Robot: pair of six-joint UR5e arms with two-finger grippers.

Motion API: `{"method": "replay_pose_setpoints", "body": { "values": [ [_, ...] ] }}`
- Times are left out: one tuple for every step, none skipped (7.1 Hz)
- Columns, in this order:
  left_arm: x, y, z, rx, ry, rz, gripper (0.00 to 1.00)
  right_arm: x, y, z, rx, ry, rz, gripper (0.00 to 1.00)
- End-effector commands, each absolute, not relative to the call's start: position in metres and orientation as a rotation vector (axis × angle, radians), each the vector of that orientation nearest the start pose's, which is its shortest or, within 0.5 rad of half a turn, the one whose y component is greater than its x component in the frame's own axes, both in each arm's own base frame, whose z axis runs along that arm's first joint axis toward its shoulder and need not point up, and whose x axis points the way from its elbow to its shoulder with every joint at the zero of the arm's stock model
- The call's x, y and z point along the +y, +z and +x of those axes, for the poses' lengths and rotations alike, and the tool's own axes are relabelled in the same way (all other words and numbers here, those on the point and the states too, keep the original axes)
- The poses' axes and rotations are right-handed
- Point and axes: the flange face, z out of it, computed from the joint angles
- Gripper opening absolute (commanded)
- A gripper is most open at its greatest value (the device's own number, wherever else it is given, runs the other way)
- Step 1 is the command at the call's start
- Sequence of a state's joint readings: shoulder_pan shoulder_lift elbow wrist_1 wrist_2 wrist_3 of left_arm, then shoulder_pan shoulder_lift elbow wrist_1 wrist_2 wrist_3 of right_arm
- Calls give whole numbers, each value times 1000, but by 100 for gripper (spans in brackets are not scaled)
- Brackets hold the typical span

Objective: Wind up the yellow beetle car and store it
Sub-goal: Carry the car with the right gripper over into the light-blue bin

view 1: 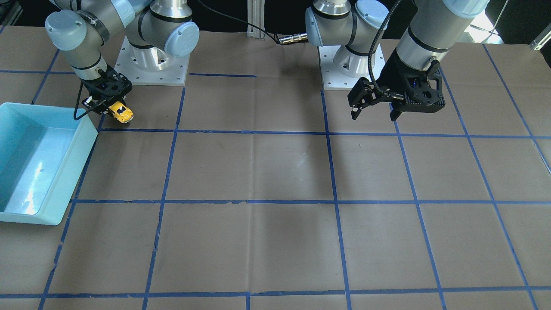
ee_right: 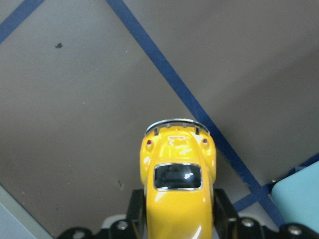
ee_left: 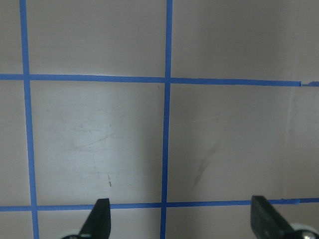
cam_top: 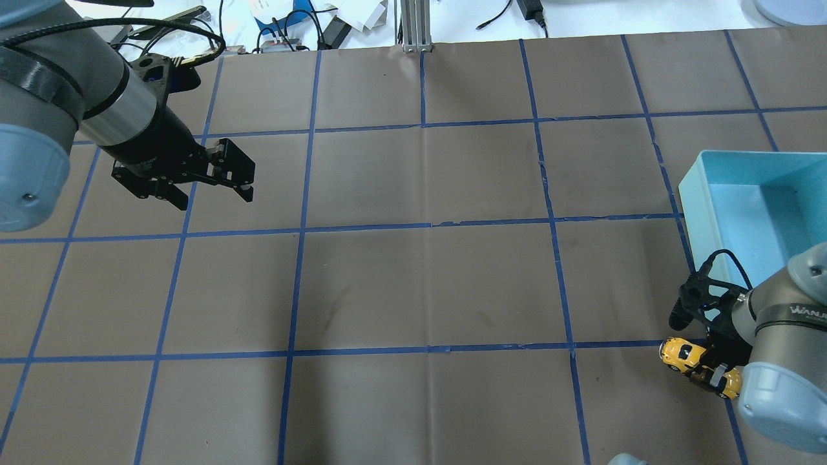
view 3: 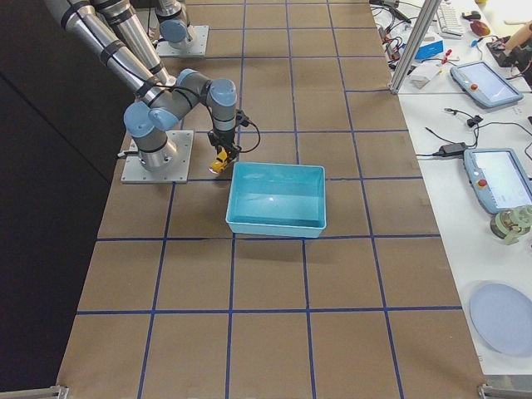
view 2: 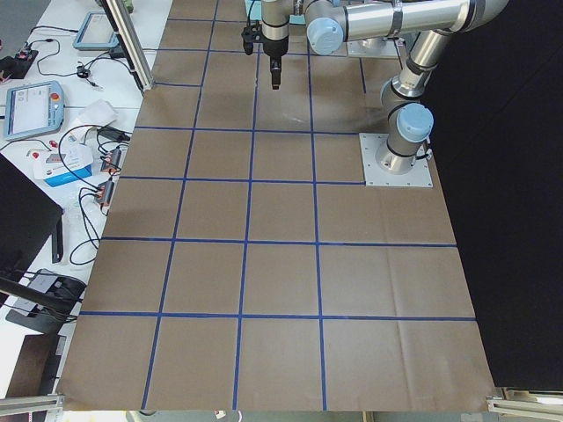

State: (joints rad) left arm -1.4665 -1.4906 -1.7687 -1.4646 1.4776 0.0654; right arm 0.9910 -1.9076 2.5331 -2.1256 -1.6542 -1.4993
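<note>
Right gripper (view 1: pixel 112 110) is closed onto the yellow beetle car (view 1: pixel 121 113), one finger on each flank of the body; in the right wrist view the black fingers (ee_right: pixel 136 209) press against both sides of the car (ee_right: pixel 178 189), and the gap between them is only as wide as the car. The car juts out past the fingertips, and the end facing away from the wrist camera carries a small dark window, two red lamps and a silver bumper. In the overhead view the car (cam_top: pixel 685 354) lies slantwise, with the gripper (cam_top: pixel 707 365) clamped across its middle. It is low over the table (view 1: pixel 275 172), close to a blue tape line and just beside the near corner of the light-blue bin (view 1: pixel 82 142), outside the bin. Whether the wheels touch the table cannot be told. Left gripper (view 1: pixel 373 115) hangs above the table on the opposite side, well apart from car and bin, jaws spread wide with nothing between them; the left wrist view shows only both fingertips (ee_left: pixel 99 219) over bare brown paper and tape lines
</note>
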Motion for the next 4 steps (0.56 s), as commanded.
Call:
{"method": "replay_pose_setpoints", "body": {
  "values": [
    [-466, 440, -94, 3234, 5, -63, 100, -313, 272, -54, 2735, 218, -1337, 39],
    [-466, 440, -94, 3232, 2, -60, 100, -319, 297, -57, 2712, 235, -1311, 39],
    [-466, 440, -93, 3231, 5, -63, 100, -317, 318, -56, 2719, 232, -1312, 39],
    [-469, 438, -93, 3226, 11, -70, 100, -320, 330, -59, 2737, 221, -1328, 39]
  ]
}}
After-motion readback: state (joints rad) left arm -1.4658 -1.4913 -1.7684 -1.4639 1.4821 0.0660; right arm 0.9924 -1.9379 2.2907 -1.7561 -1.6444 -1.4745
